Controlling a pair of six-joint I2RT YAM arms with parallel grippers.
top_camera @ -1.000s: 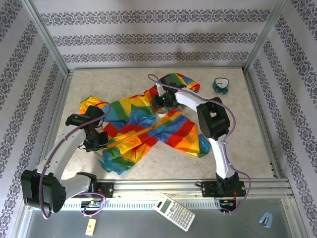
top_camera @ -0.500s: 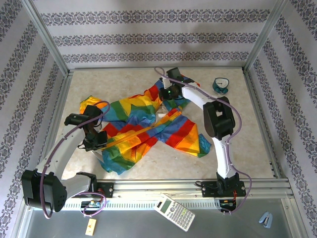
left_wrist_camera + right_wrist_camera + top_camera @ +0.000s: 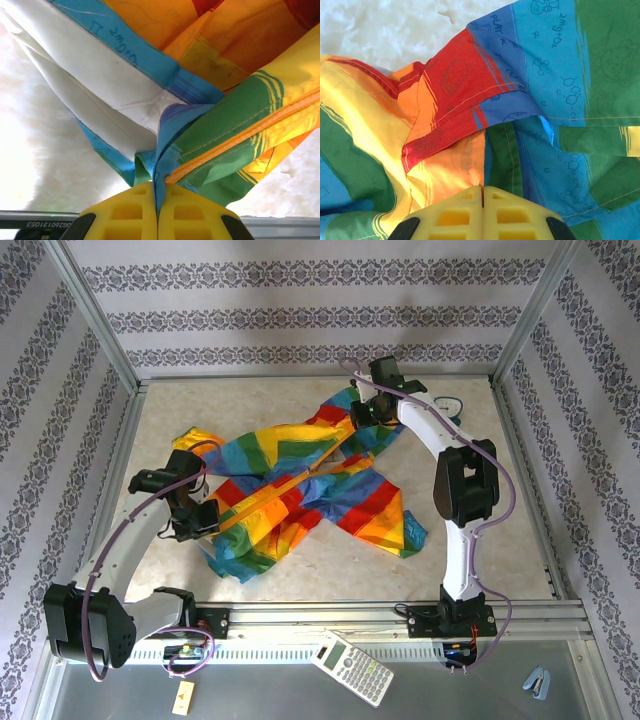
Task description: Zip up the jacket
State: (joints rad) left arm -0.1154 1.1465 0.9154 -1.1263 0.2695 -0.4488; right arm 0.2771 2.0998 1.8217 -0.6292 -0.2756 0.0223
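Observation:
The rainbow-striped jacket (image 3: 300,480) lies stretched diagonally across the table. My left gripper (image 3: 197,522) is shut on its lower hem at the near left; in the left wrist view the yellow fingers (image 3: 127,212) pinch blue and green fabric (image 3: 220,135) beside the orange zipper edge (image 3: 250,131), with pale lining (image 3: 100,85) above. My right gripper (image 3: 362,412) is shut on the jacket's top end at the far right; in the right wrist view its fingers (image 3: 457,212) clamp orange and green cloth (image 3: 470,165).
A teal object with a round dial (image 3: 447,408) sits at the back right, just behind my right arm. A calculator (image 3: 352,668) and a small clip (image 3: 536,681) lie on the metal ledge in front of the rail. Patterned walls enclose the table (image 3: 500,500).
My right gripper has moved up and to the far right, pulling the jacket's top end with it and drawing the cloth taut. The left gripper has barely moved.

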